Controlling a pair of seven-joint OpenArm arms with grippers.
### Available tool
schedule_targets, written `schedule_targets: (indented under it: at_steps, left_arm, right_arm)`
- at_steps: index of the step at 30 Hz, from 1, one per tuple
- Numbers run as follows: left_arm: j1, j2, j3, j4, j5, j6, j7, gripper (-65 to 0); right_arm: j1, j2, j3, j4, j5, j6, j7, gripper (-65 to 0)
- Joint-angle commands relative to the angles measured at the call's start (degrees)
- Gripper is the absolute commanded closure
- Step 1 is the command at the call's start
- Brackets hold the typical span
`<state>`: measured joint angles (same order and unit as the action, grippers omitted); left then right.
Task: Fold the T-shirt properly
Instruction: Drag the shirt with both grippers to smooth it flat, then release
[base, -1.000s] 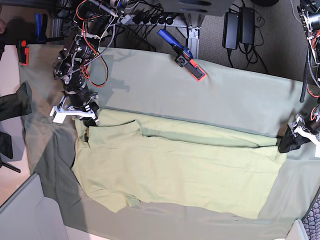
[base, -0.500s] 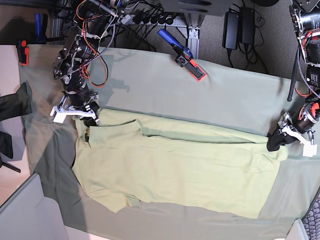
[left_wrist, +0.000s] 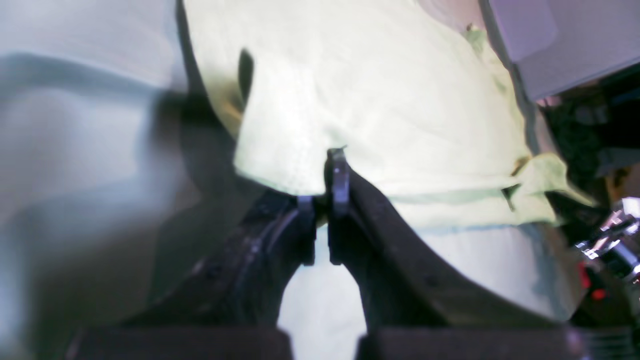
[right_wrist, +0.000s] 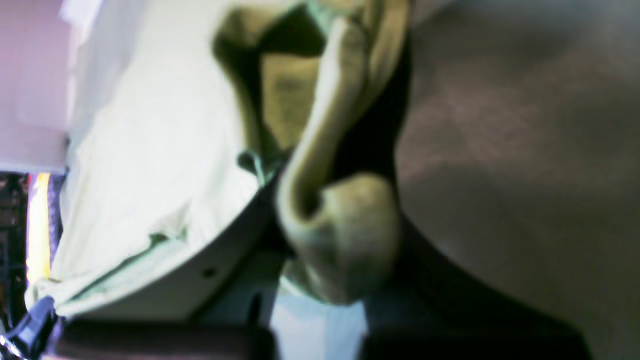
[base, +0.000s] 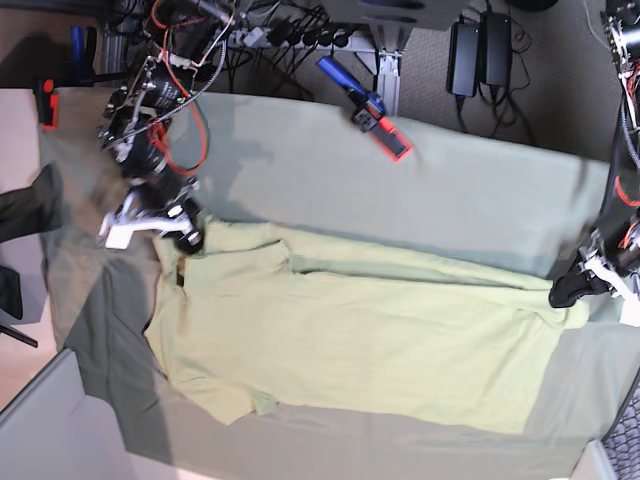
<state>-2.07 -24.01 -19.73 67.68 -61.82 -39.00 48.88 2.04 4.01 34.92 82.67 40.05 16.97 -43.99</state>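
- The T-shirt (base: 360, 330) is spread out with its far edge held up off the table cloth (base: 460, 190), its long side running across the base view, with a fold line along the far edge.
- The right gripper (base: 185, 235) sits at the shirt's corner on that view's left, by the neck end; the cloth bunches up there.
- In the right wrist view the gripper (right_wrist: 320, 240) has a thick roll of yellow-green shirt fabric (right_wrist: 345, 235) pinched between its jaws (the picture is blurred, but the wad plainly fills the gap).
- The left gripper (base: 568, 292) is at the opposite corner, at the shirt's far right edge in the base view, touching the hem.
- In the left wrist view the gripper (left_wrist: 320, 227) has its dark jaws drawn nearly together, only a thin slit between them, with the tips right at the shirt's edge (left_wrist: 300, 185); whether fabric is actually caught there I cannot tell.
- A blue and red clamp (base: 368, 108) grips the cloth at the far table edge, well apart from the shirt.
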Motion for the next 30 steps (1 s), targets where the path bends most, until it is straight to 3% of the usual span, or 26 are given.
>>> schedule_targets:
  at_steps: [1,17,30]
  left_arm:
    - [0.09,-1.42,-0.28,1.38,-1.55,-1.0,-0.46,0.0]
    - [18.82,-2.82,-1.38,20.57,-4.39,-1.0,0.63,0.0]
    - [23.45,-2.8,-5.01,21.66,-4.39,-1.0,0.24,0.0]
  right_arm:
    - [-0.13,1.44,0.22,1.95,0.94,2.97,0.55,0.0]
    - [-16.2,7.3,1.42,13.03,3.21,2.97,0.22,0.0]
    - [-21.2,8.66,6.38,14.73,4.04,2.99,0.02,0.0]
